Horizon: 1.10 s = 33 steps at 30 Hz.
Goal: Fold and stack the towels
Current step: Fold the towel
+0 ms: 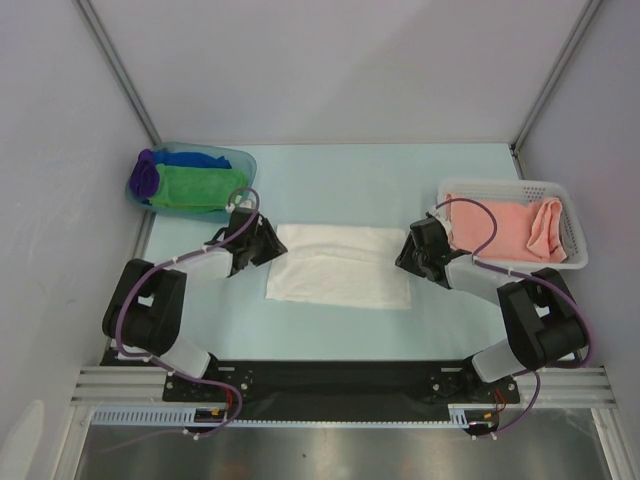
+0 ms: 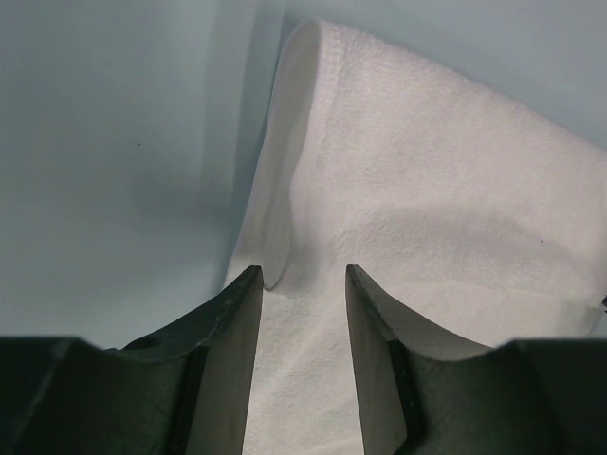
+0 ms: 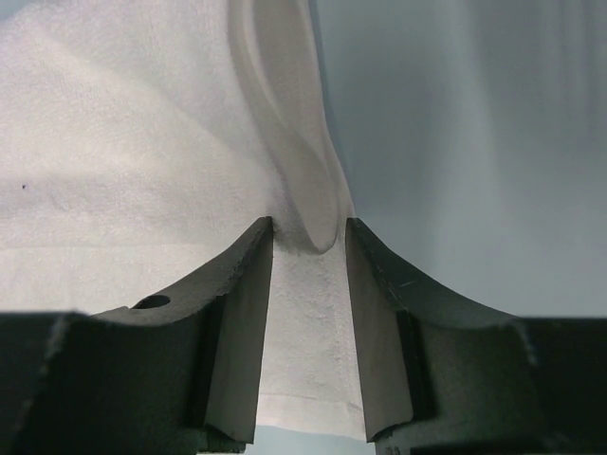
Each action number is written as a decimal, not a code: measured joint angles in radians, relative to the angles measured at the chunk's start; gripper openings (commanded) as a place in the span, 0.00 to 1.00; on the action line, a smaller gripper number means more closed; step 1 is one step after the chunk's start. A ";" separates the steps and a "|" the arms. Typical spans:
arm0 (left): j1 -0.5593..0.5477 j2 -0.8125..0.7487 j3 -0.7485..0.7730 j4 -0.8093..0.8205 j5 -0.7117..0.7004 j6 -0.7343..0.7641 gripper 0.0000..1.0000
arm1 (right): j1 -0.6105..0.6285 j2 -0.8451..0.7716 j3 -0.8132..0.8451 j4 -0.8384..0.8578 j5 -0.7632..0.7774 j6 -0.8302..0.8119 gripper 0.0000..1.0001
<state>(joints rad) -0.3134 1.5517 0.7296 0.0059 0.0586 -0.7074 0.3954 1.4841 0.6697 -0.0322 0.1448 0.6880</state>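
Note:
A white towel point(image 1: 340, 265) lies flat in the middle of the table, with a layer of its short edges curling up. My left gripper point(image 1: 272, 243) is at its left edge. In the left wrist view the jaws point(image 2: 303, 275) stand apart, astride the towel point(image 2: 436, 190), cloth lying flat between them. My right gripper point(image 1: 408, 252) is at the right edge. Its jaws point(image 3: 309, 227) also stand apart, with the towel point(image 3: 123, 142) running flat between the fingers point(image 3: 242, 313). Green point(image 1: 190, 187), blue point(image 1: 200, 158) and purple point(image 1: 144, 176) towels lie in the tub, a salmon one point(image 1: 505, 230) in the basket.
The translucent blue tub point(image 1: 240, 160) stands at the back left, just beyond my left arm. The white mesh basket point(image 1: 500, 187) stands at the right, close behind my right wrist. Bare pale blue tabletop point(image 1: 350, 180) stretches behind the white towel.

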 measured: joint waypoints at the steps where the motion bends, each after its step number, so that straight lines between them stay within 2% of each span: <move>1: 0.000 0.001 0.004 0.000 0.000 0.000 0.45 | -0.001 0.000 0.000 0.000 0.000 0.000 0.40; 8: 0.000 0.030 0.026 0.005 0.001 0.000 0.43 | -0.003 0.000 0.000 0.000 -0.001 0.000 0.40; 10: 0.000 0.031 0.026 0.005 0.001 0.000 0.46 | -0.003 0.000 -0.002 0.002 -0.001 0.001 0.40; 16: 0.000 0.031 0.023 0.007 0.002 0.000 0.45 | -0.008 0.000 -0.009 0.016 -0.004 0.001 0.36; 24: 0.001 0.033 0.023 0.010 0.009 0.000 0.34 | -0.014 0.000 -0.009 0.019 -0.005 0.001 0.28; 33: 0.001 0.032 0.023 0.011 0.019 0.000 0.27 | -0.016 0.000 -0.008 0.019 -0.008 0.000 0.16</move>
<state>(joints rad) -0.3126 1.5841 0.7528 0.0166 0.0772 -0.7071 0.3798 1.4841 0.6617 -0.0132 0.1368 0.6880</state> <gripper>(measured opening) 0.282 0.184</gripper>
